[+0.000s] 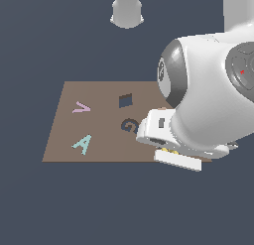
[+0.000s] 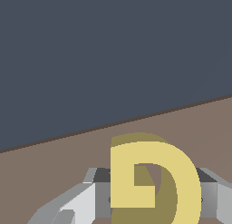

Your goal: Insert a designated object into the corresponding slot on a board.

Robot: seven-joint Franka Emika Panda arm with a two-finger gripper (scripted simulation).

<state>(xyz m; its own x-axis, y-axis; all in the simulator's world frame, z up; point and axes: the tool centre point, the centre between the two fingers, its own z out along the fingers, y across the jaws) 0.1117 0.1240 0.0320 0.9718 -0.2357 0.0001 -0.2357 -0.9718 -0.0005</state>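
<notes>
One chunky yellow G-shaped block (image 2: pixel 154 182) is sitting clamped between the grey fingers (image 2: pixel 93 191) of the pincer (image 1: pixel 171 152), which is hanging over the flat brown rectangular board (image 1: pixel 99 142) near its edge on the exterior view's right. The dark G-shaped slot (image 1: pixel 129 125) is lying just beside the pincer, with a dark square cutout (image 1: pixel 125 100), a pink V (image 1: pixel 81 108) and a teal letter A (image 1: pixel 82 144) elsewhere on the board.

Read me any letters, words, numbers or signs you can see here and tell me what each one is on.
No printed text; only letter shapes.
"A": teal letter piece on the board.
"V": pink piece, lying sideways on the board.
"G": dark cutout in the board.
"G": yellow block between the gripper fingers.
</notes>
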